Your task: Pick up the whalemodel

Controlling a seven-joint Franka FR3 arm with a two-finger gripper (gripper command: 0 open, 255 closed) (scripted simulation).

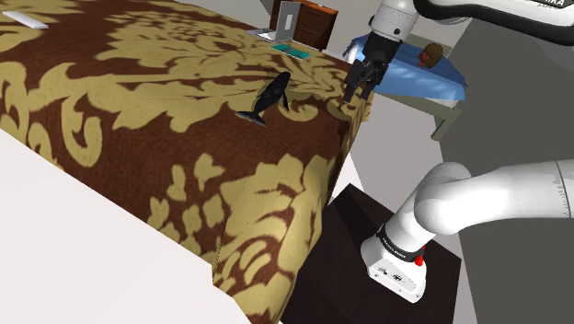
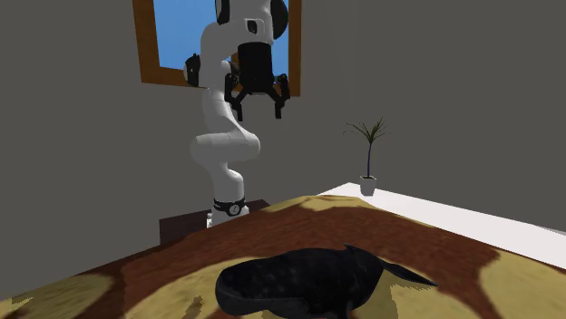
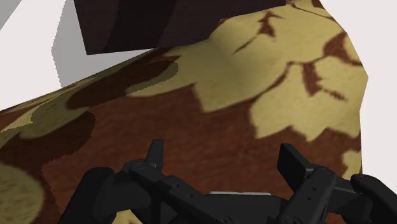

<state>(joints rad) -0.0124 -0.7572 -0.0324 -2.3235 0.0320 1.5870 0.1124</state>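
Gripper (image 2: 258, 112) spread, empty, over bed (image 1: 138, 83) edge; best to centre over whale (image 1: 272, 96), then pinch its body.

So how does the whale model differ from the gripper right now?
The whale model lies flat on the patterned bedspread; the gripper hangs in the air near the bedspread's edge, apart from it. The whale model is one smooth rounded body; the gripper is angular, its fingers spread open. Both are black.
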